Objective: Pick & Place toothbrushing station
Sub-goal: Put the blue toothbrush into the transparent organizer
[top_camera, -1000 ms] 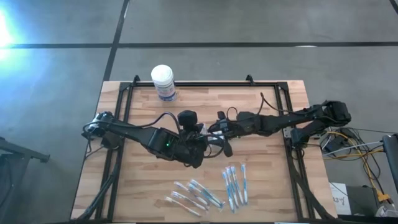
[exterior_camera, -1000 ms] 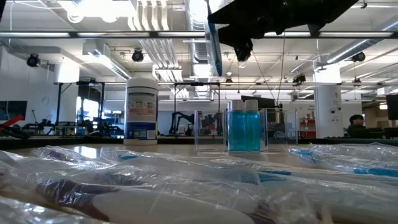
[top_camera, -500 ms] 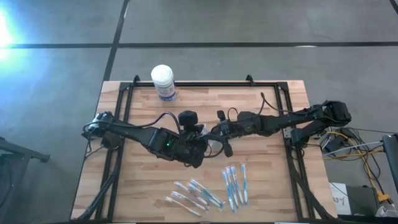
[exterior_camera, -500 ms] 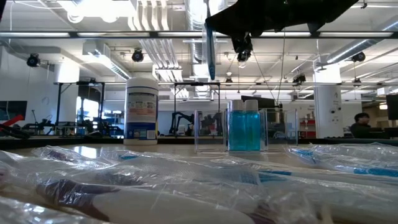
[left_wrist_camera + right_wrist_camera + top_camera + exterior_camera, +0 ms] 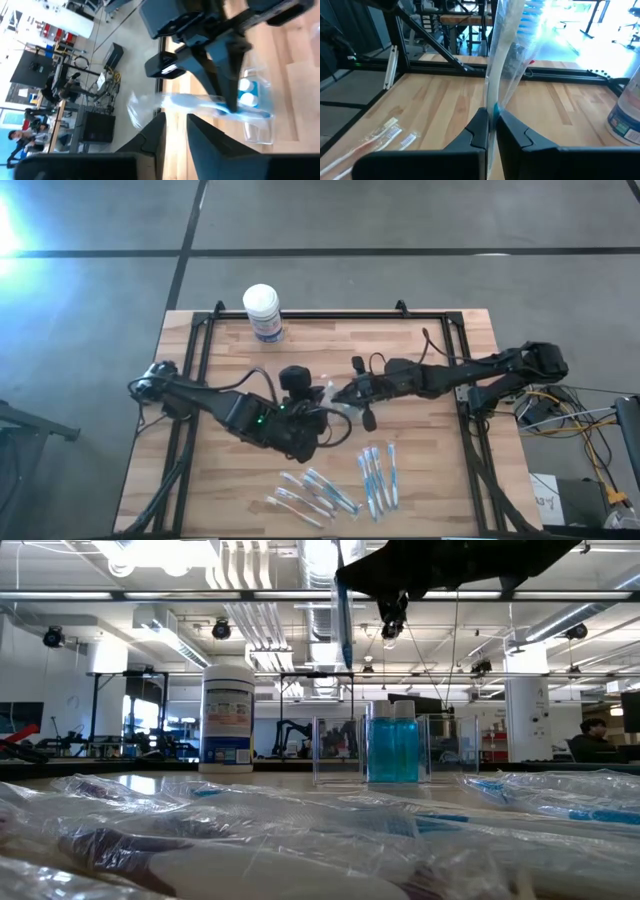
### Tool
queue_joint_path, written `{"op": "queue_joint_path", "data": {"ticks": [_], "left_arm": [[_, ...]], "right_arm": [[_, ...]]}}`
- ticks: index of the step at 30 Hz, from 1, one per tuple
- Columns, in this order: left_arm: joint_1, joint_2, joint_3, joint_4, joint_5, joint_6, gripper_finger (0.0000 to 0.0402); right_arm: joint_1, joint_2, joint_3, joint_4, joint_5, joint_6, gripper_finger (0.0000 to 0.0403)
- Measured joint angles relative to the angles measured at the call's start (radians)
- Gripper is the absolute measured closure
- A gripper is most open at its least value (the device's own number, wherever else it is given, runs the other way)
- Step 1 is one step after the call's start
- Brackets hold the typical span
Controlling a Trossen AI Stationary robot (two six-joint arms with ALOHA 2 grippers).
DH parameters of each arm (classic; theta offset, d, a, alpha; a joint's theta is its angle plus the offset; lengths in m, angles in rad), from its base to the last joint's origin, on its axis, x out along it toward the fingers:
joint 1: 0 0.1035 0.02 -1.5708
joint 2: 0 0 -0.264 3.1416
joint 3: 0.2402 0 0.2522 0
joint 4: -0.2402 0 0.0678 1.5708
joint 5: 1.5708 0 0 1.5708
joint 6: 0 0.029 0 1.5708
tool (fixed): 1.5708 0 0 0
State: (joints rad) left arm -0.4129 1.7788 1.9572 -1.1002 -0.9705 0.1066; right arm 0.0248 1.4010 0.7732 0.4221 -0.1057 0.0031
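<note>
A toothbrush in a clear wrapper (image 5: 502,50) stands upright in the air above the table's middle (image 5: 342,600), with my right gripper (image 5: 492,117) shut on it. My left gripper (image 5: 175,120) faces it from the table's left, open, with nothing between its fingers. The toothbrushing station (image 5: 395,750), a clear holder with blue pieces inside, rests on the wood below the two grippers (image 5: 346,410) (image 5: 255,100). My right gripper pinches the wrapped toothbrush between its two fingers, through the wrapper, at a teal part of the handle (image 5: 494,106). The fingers (image 5: 225,85) come roughly level from the table's right and lie across the brush. The brush is lifted clear and stands upright over the station.
A white round tub with a blue label (image 5: 262,310) stands at the far left. Two groups of wrapped toothbrushes (image 5: 315,492) (image 5: 378,475) lie near the front edge. Black frame rails (image 5: 205,330) run along the table's sides.
My left gripper has drawn back a little toward the table's left and near edges, away from the toothbrush. The toothbrush stays aloft at my right gripper, now closer to upright.
</note>
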Motion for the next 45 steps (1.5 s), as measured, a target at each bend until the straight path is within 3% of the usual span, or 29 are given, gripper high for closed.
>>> {"op": "queue_joint_path", "data": {"ticks": [5,8,14,17,20,26,31,36,45], "left_arm": [[-0.048,-0.035,0.000,-0.013,-0.002,-0.035,0.0295],[-0.081,-0.066,-0.005,-0.081,0.000,-0.155,0.0292],[-0.130,-0.211,-0.218,-0.057,-0.002,-0.387,0.0314],[-0.133,-0.317,-0.419,0.119,0.028,-0.391,0.0348],[-0.126,-0.449,-0.667,0.435,0.129,-0.323,0.0390],[-0.102,-0.683,-1.166,1.174,0.370,-0.206,0.0397],[-0.098,-0.765,-1.472,1.622,0.412,-0.221,0.0395],[-0.091,-0.794,-1.627,1.779,0.414,-0.259,0.0398],[-0.071,-0.783,-1.649,1.786,0.407,-0.252,0.0395]], "right_arm": [[0.001,-0.059,-0.038,-0.001,0.007,-0.010,0.0391],[0.000,-0.136,-0.094,0.000,0.033,-0.016,0.0391],[-0.002,-0.348,-0.245,0.001,0.118,-0.027,0.0391],[-0.001,-0.447,-0.316,0.004,0.173,-0.034,0.0391],[-0.003,-0.531,-0.382,0.004,0.205,-0.032,0.0391],[-0.003,-0.638,-0.499,0.007,0.245,-0.002,0.0391],[-0.003,-0.646,-0.595,0.085,0.304,0.013,0.0391],[-0.003,-0.637,-0.647,0.140,0.350,0.016,0.0391],[-0.003,-0.564,-0.643,0.169,0.352,0.033,0.0391]]}}
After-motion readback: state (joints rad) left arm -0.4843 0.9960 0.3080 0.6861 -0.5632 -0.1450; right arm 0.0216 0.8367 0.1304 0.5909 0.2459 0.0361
